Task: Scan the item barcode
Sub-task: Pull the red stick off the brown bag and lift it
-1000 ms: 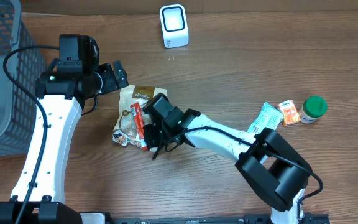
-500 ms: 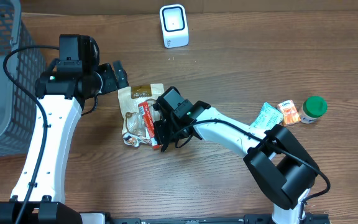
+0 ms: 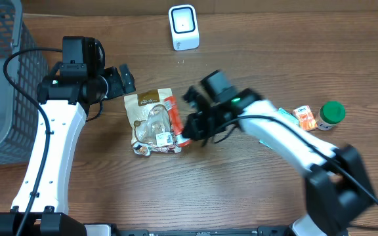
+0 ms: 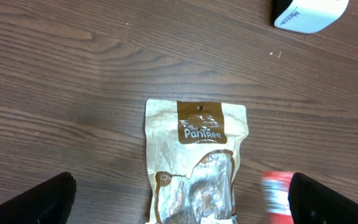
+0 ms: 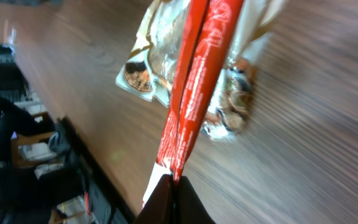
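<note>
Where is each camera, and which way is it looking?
Overhead: above the table, looking straight down; shows the left gripper open, the right gripper pinching the red packet.
Left wrist: on the left arm, facing down at the brown pouch; its fingers show in the bottom corners.
Right wrist: on the right arm, looking along its shut fingertips at the red packet.
Shared: all three see pouch and packet.

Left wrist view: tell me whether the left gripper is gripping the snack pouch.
No, the left gripper stands wide open, its fingers clear of the snack pouch lying on the table.
</note>
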